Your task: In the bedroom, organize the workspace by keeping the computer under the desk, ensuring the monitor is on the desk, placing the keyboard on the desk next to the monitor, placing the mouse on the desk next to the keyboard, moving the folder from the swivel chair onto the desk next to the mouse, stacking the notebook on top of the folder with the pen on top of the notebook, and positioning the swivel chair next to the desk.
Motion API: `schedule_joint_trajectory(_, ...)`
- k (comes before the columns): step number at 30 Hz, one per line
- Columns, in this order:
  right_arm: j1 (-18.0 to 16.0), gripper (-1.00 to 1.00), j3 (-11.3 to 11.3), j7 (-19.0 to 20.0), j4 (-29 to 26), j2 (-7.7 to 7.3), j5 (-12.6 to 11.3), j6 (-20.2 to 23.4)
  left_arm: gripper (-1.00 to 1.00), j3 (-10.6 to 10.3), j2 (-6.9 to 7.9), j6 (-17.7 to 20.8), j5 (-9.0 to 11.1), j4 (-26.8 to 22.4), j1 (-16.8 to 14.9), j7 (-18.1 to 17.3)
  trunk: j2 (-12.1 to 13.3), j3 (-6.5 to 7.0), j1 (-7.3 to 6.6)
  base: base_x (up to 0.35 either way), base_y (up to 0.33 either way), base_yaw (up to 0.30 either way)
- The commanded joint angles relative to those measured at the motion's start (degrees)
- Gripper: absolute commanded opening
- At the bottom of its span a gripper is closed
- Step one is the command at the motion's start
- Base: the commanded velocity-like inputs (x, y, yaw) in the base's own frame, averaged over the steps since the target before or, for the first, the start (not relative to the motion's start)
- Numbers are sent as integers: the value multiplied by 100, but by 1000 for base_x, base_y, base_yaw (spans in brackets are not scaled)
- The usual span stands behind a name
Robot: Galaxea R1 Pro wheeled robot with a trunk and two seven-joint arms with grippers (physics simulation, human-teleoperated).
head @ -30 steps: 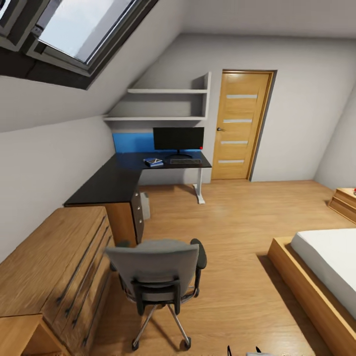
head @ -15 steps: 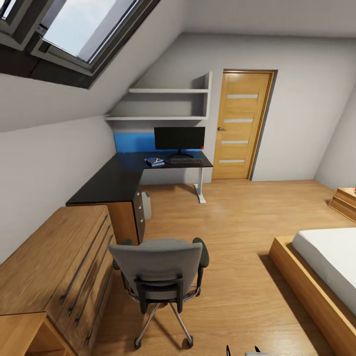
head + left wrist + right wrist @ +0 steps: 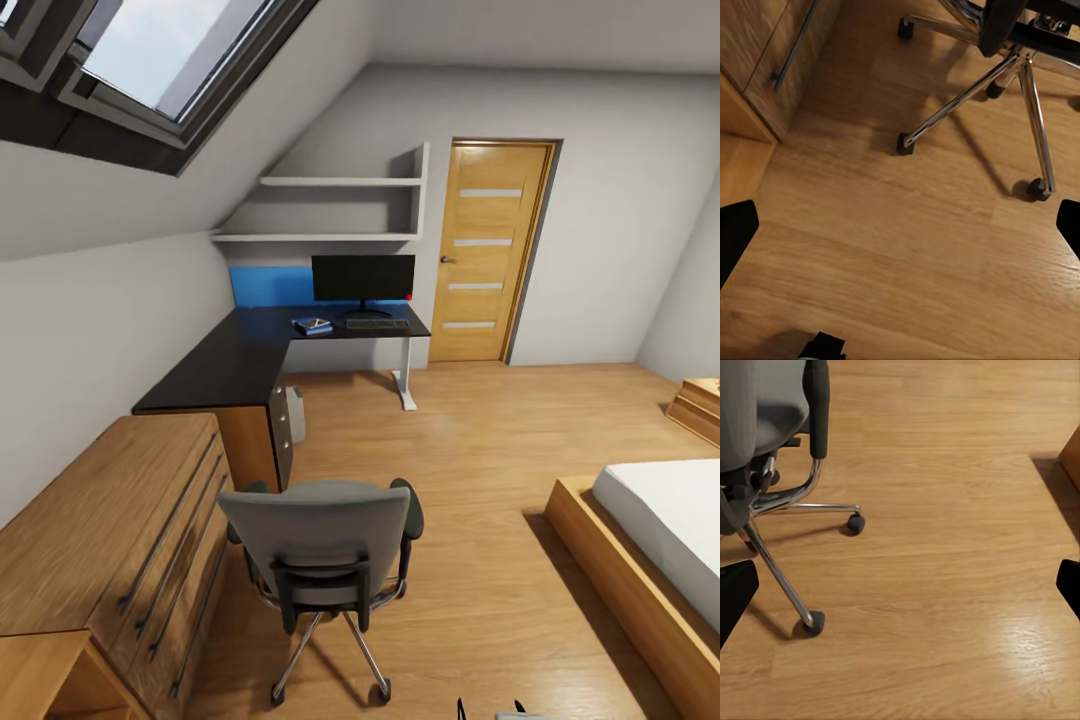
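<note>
left gripper [image 3: 900, 232] fingers spread wide, nothing between, over the oak floor [image 3: 907, 247]. right gripper [image 3: 900, 589] same, fingers apart and empty. swivel chair [image 3: 320, 560] stands just ahead, back facing the camera, well apart from the desk [image 3: 240, 360]. monitor [image 3: 362, 280], keyboard [image 3: 377, 324] and folder [image 3: 311, 326] sit on the desk's far wing; computer [image 3: 294, 413] under it.
</note>
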Motion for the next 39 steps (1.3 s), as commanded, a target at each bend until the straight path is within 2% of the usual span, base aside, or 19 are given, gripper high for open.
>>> schedule_joint_trajectory(1,-4,100,48,-53,-1,2,-3,-4,100,-48,6,-26,42,-3,-4,69,-47,-26,23,0,0,0)
schedule_joint_trajectory(5,-4,100,48,-53,-1,3,-2,-4,100,-48,9,-29,35,-13,-4,177,-208,-98,111,0,0,0)
schedule_joint_trajectory(13,-4,100,48,-53,-1,7,-3,-4,100,-54,10,-20,32,-14,-4,164,-529,-242,287,0,14,0)
schedule_joint_trajectory(25,-4,100,50,-53,-1,8,-6,-4,100,-51,19,-18,40,-14,-4,154,-1010,-457,551,0,159,0)
schedule_joint_trajectory(39,-4,100,50,-53,-1,8,-5,-4,100,-48,19,-16,33,-6,-4,170,-1571,-709,858,-45,15,0)
